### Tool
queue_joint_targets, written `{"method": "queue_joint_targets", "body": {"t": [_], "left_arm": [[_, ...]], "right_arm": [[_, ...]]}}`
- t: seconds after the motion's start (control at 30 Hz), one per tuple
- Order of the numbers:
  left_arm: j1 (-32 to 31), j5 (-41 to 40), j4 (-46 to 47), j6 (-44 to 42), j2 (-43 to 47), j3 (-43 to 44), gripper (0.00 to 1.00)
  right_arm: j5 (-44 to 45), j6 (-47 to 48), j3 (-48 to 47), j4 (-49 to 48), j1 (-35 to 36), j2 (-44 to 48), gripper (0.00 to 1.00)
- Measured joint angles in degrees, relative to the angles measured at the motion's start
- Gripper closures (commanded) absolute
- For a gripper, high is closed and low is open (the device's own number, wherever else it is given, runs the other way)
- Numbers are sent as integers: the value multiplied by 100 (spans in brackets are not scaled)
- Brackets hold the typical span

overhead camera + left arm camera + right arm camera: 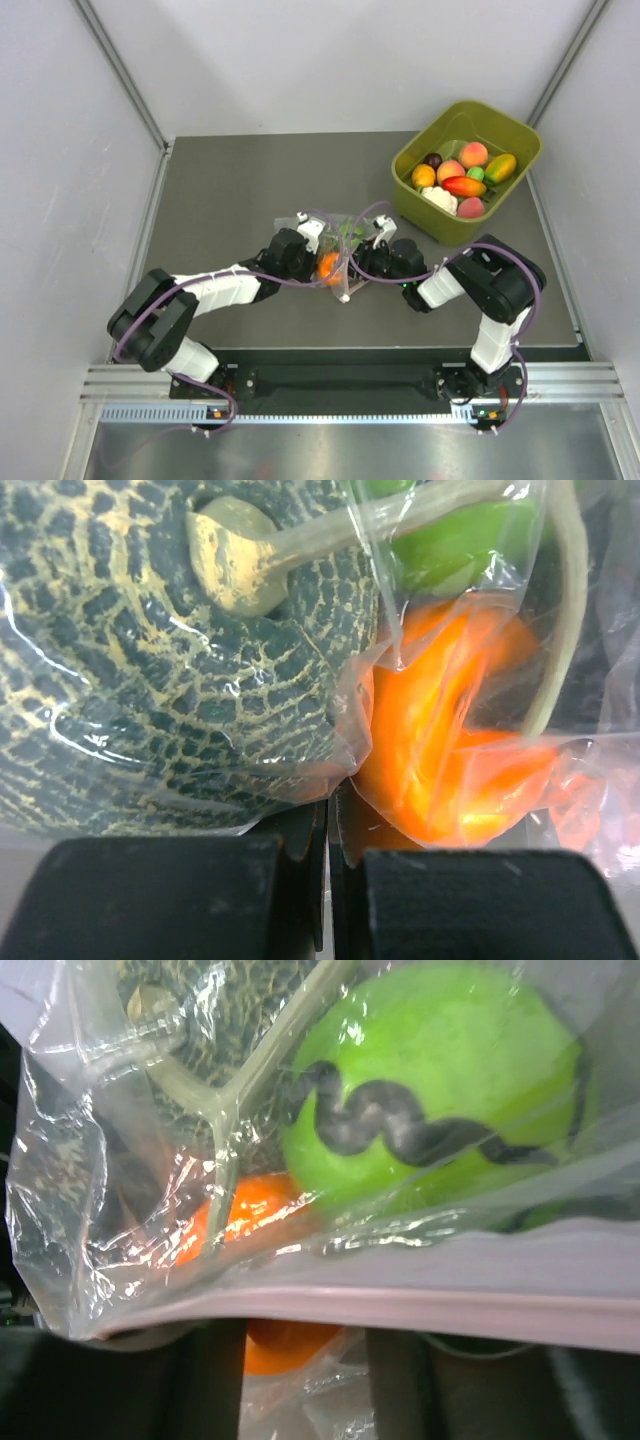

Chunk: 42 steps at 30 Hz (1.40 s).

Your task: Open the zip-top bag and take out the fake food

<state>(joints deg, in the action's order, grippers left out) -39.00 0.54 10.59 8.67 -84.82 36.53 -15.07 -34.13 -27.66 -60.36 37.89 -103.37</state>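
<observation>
Left hand (328,830): the two black fingers stand almost closed, pinching a fold of the clear, crinkly plastic zip-top bag (585,780) at their tips. Directly ahead of the tips, inside the bag, lies a round glossy orange plastic toy fruit (450,750), pressed against the film. To the left of the fingertips, also under the film, sits a dark green toy melon with pale netting and a pale stem (150,660). Beyond the orange fruit is a bright green plastic toy ball (450,540). Right hand (305,1360): the fingers stand narrowly apart, and the pink zip strip (450,1305) lies across both tips. Whether they grip it cannot be determined. Ahead of this hand, past the strip, the green ball shows a black wavy line. In the top view the bag sits between the two hands on the dark grey counter (230,190). Well beyond the right hand stands an olive-green plastic tub (425,212) holding assorted toy fruits (462,180).
</observation>
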Motion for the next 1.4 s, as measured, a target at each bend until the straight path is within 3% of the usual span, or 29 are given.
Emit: {"method": "queue_joint_targets", "body": {"t": [0.1,0.23,0.43,0.73,1.07,1.4], "left_arm": [[28,-17,-4,-11,-7,0,100],[33,-22,-4,-17,-7,0,100],[26,-90,2,22,39,-17,100],[28,-208,-2,203,328,-66,100],[184,-599,-74,350,678,-195,100],[238,-748,-146,409,706,-223,100]], "right_arm": [[4,52,-22,2,-22,4,86],[7,57,-20,-9,-22,4,94],[433,98,297,387,-9,546,98],[1668,361,793,2345,-2,3097,99],[2474,455,861,4354,24,5056,99],[2514,450,839,5930,24,5960,99]]}}
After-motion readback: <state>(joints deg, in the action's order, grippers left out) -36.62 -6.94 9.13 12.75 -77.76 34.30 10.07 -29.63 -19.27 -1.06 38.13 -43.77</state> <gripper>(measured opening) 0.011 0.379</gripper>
